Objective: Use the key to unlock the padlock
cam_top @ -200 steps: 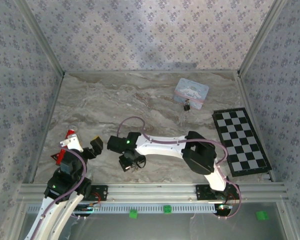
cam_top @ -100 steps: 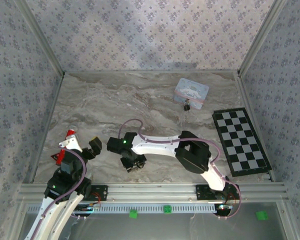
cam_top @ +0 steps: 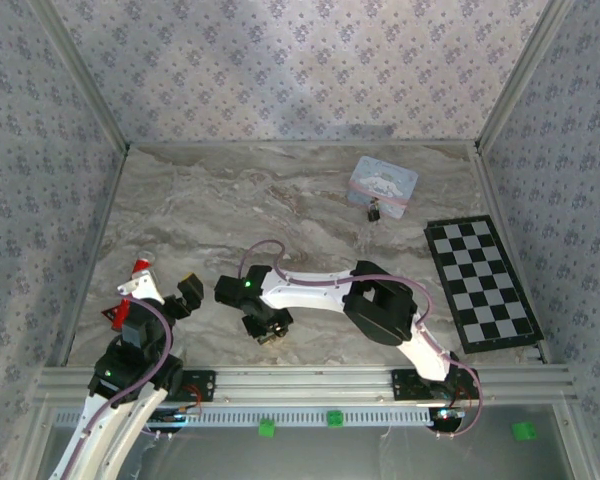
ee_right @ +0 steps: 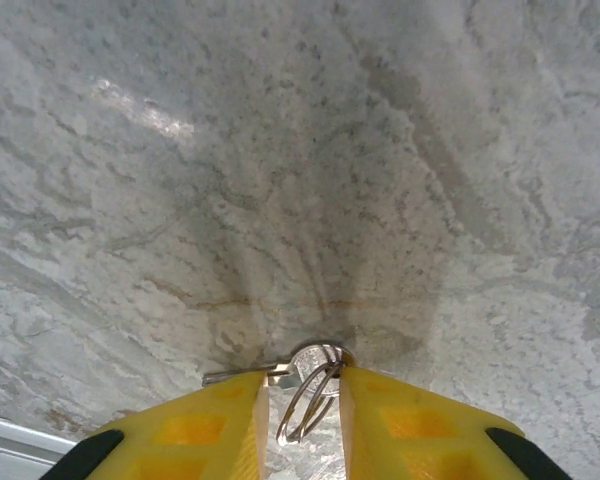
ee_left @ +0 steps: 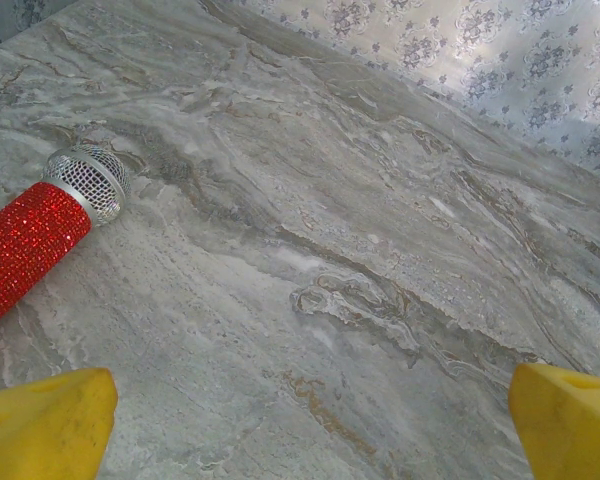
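1. Compared with a second ago, the right arm (cam_top: 320, 292) has folded: its elbel block sits further left, and the right gripper (cam_top: 265, 330) has crept slightly nearer the near edge of the table (cam_top: 210, 200).
2. The left gripper (cam_top: 185, 292) has shifted only slightly, and the padlock (cam_top: 374, 212) and tin box (cam_top: 382, 186) lie exactly where they did.
3. In the right wrist view, the right gripper (ee_right: 302, 385) is closing on the key (ee_right: 242, 376). Its yellow fingers (ee_right: 390, 410) are drawn close together, the key's head and its wire ring (ee_right: 310, 395) lie in the narrow gap, and the silver blade pokes out to the left, low over the marble.
4. The left gripper (ee_left: 310, 420) is released, its two yellow tips wide apart above bare marble at the near left.
5. There is one padlock, small and black, far right on the table, touching the near edge of the tin box and well apart from both grippers.
6. There is one key, on one ring.
7. There is one tin box, pale blue with a pink rim.
8. One chequered board (cam_top: 480, 285) lies along the right side, near of the tin.
9. One red glitter microphone (ee_left: 40, 235) with a silver mesh head lies just left of the left gripper.
10. There are two arms and two grippers.
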{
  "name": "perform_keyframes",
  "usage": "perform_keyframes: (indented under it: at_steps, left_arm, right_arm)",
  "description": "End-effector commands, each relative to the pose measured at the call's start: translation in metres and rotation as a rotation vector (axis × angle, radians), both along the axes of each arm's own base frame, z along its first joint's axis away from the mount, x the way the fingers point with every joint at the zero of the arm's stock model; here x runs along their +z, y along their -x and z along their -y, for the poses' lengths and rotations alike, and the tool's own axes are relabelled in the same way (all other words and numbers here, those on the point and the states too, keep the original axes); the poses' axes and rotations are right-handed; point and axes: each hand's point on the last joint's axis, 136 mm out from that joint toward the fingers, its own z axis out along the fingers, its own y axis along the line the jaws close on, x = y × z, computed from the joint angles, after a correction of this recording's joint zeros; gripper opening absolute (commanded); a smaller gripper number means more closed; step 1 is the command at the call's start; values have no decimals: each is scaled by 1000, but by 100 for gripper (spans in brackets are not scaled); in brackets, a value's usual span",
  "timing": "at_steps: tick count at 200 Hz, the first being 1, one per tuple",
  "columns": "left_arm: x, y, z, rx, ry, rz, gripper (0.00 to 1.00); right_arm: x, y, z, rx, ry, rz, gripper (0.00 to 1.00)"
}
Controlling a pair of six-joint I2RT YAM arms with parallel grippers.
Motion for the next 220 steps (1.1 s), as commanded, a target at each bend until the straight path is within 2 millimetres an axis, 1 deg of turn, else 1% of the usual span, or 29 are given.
perform_keyframes:
  at_steps: [1, 48, 62, 97, 118, 124, 129, 137, 153, 161, 163, 171, 179, 182, 188, 195, 198, 202, 220]
  left_arm:
    - [15, 3, -4, 21, 18, 38, 100]
    - [14, 2, -5, 22, 16, 37, 100]
    - [14, 2, -5, 24, 15, 37, 100]
    - [13, 1, -6, 30, 12, 37, 100]
    - [13, 1, -6, 30, 9, 40, 100]
    - [13, 0, -5, 28, 8, 41, 100]
    - [13, 0, -4, 19, 8, 43, 100]
    - [15, -1, 4, -23, 13, 54, 100]
    - [18, -5, 28, -149, 34, 74, 100]
    - [20, -7, 40, -213, 48, 82, 100]
    - [21, -7, 43, -229, 50, 83, 100]
    - [21, -9, 54, -283, 59, 81, 100]
    - [22, -11, 64, -328, 67, 78, 100]
    - [21, -12, 68, -344, 70, 69, 100]
    - [20, -13, 75, -376, 77, 59, 100]
    - [20, -15, 83, -410, 95, 47, 100]
    - [20, -16, 87, -423, 105, 39, 100]
    - [21, -17, 92, -446, 119, 31, 100]
    - [38, -18, 122, -578, 206, 4, 100]
  right_arm:
    - [0, -2, 2, -23, 18, -9, 24]
    - [-2, -6, 7, -37, 35, 16, 21]
    - [-1, -8, 8, -42, 31, 22, 19]
    - [2, -12, 11, -57, 14, 49, 8]
    - [13, -20, 14, -71, -12, 102, 3]
    - [20, -25, 16, -83, -31, 130, 0]
    - [26, -29, 18, -95, -48, 154, 0]
    - [37, -37, 22, -120, -85, 195, 0]
    - [59, -59, 33, -213, -189, 265, 0]
    - [69, -68, 37, -267, -255, 285, 0]
    - [73, -74, 38, -293, -285, 297, 0]
    - [81, -86, 45, -355, -349, 319, 0]
    - [93, -96, 44, -413, -435, 339, 0]
    - [88, -97, 51, -435, -442, 338, 0]
    - [91, -102, 56, -478, -480, 352, 0]
    - [99, -109, 61, -526, -530, 374, 0]
    - [99, -111, 65, -546, -541, 381, 0]
    - [105, -116, 67, -572, -573, 398, 0]
    - [125, -129, 85, -672, -660, 462, 0]
